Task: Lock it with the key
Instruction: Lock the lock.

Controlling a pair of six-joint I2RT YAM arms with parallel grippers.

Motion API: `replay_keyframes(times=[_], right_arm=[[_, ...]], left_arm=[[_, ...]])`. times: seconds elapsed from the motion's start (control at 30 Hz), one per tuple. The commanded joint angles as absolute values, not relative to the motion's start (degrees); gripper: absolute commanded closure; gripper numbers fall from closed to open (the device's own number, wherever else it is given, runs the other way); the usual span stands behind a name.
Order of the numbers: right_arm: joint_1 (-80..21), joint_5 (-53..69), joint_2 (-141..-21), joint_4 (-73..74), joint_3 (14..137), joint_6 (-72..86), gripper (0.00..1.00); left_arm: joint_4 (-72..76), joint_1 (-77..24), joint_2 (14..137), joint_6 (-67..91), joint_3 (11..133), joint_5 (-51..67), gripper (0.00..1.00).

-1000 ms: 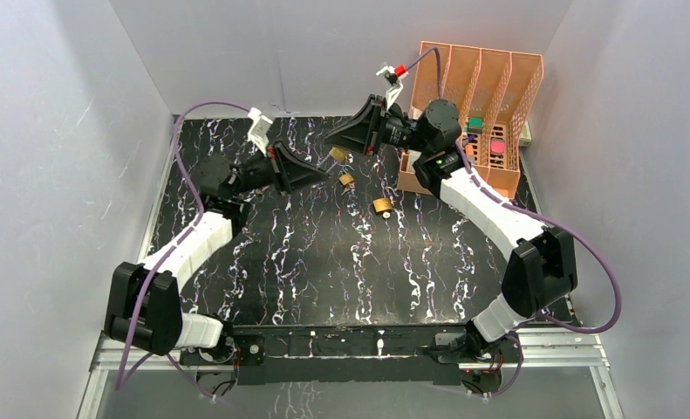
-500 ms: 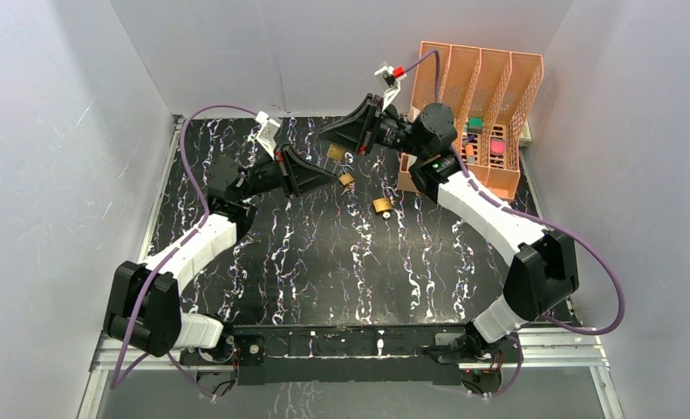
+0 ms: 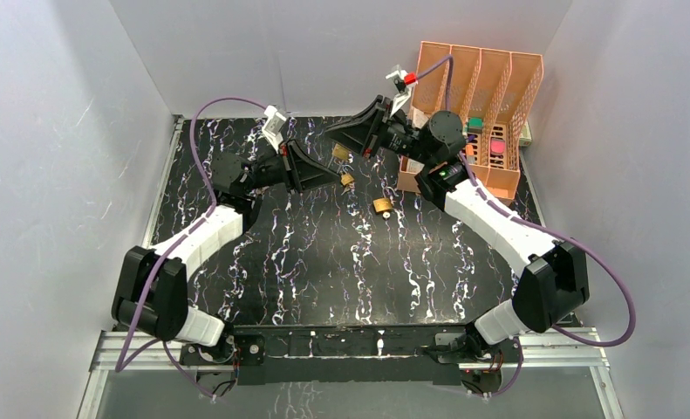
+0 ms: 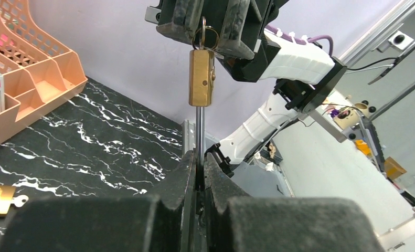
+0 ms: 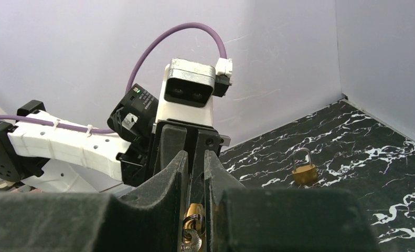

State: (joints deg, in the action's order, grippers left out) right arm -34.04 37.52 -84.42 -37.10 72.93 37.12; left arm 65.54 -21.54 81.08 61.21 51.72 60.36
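My left gripper (image 4: 199,157) is squeezed tight on the brass padlock (image 4: 201,77) by its shackle (image 4: 199,131). At 12 o'clock from it, my right gripper (image 4: 209,26) pinches the key (image 5: 190,242).

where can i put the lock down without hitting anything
The near half of the table, between the left arm and right arm, is bare. Crowded at the far middle: the held padlock, one loose padlock and another, plus the orange file rack at far right.

"What sort of place was this?"

"A robotics lab cell. Grey panel walls (image 3: 62,131) boxed in a black, white-veined marble-pattern worktop (image 3: 341,271). A white-and-black jointed left arm (image 3: 193,243) and matching right arm (image 3: 489,218) were bolted to a silver aluminium rail (image 3: 577,349)."
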Motion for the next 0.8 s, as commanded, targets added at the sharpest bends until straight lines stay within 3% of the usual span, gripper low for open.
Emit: replay_keyframes(times=[0.0,0.4,0.77], right_arm=[[-37.94,41.42,-85.22,-34.0,70.86,34.76,1.0],[-42.68,38.8,-84.68,-31.97,66.73,30.32,1.0],[-44.0,36.59,-82.24,-26.79,66.33,27.49,1.0]], left_arm=[[78.56,-21.36,80.75,67.28,57.24,54.87,1.0],[88.68,-20.92,84.59,76.28,61.9,54.66,1.0],[87.43,-17.93,85.78,76.18,63.44,57.41,1.0]])
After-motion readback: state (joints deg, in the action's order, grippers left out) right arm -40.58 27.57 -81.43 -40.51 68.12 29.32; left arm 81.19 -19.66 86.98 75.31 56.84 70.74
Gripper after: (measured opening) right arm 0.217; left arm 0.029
